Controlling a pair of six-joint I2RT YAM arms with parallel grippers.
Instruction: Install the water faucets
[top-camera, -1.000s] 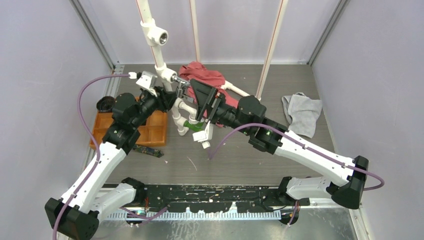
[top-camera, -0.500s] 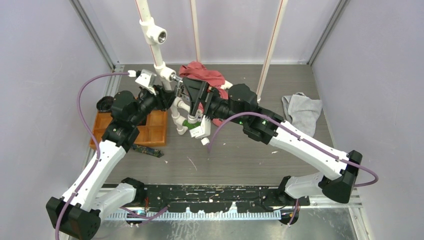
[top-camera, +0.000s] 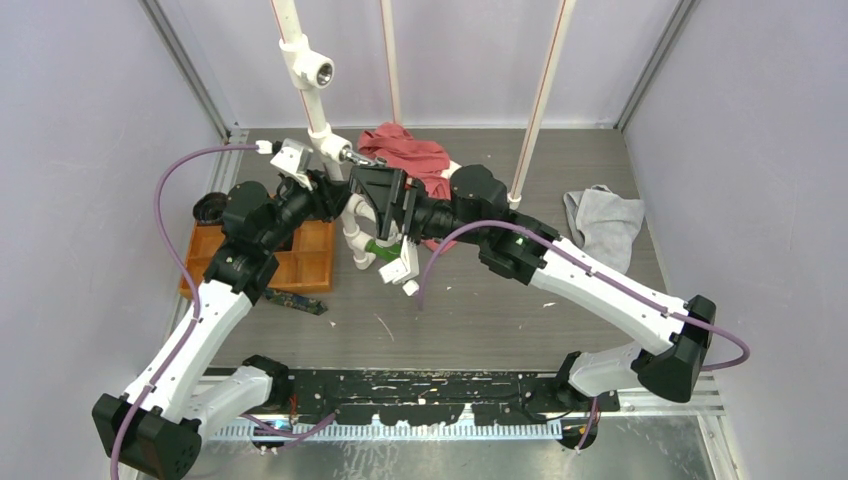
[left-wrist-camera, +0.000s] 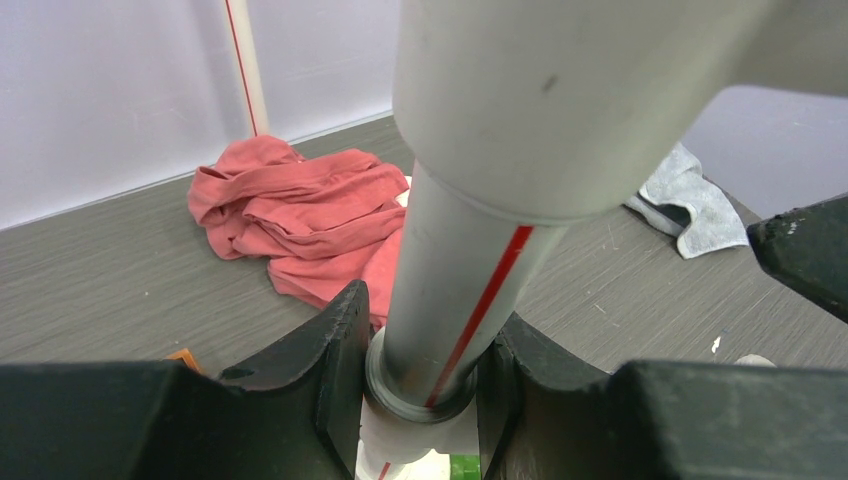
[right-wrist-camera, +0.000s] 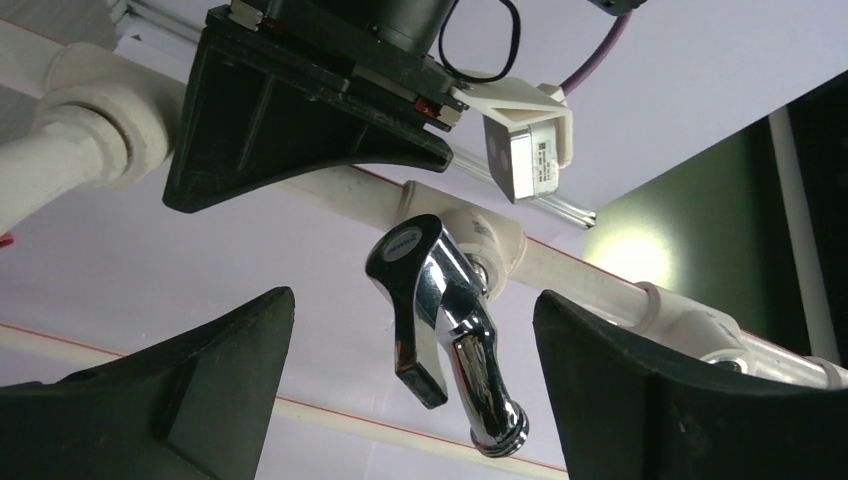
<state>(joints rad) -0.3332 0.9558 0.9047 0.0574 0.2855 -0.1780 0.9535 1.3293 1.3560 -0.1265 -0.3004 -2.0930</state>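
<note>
Here: faucet (right-wrist-camera: 445, 330) clear between right fingers (right-wrist-camera: 200, 390); left fingers (left-wrist-camera: 320, 380) clamp white pipe (left-wrist-camera: 460, 290).

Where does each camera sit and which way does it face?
Top external: overhead behind the bases, looking down at the grey table; both arms show.
Left wrist: faces the red-striped white plastic pipe; left gripper clamps it.
Right wrist: looks up at the shiny silver faucet; open right gripper frames it.
Shared: both wrists see that pipe.

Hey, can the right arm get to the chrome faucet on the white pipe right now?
Probably yes: the chrome faucet on the white pipe sits straight ahead between the open fingers of the right gripper, with nothing in between.
</note>
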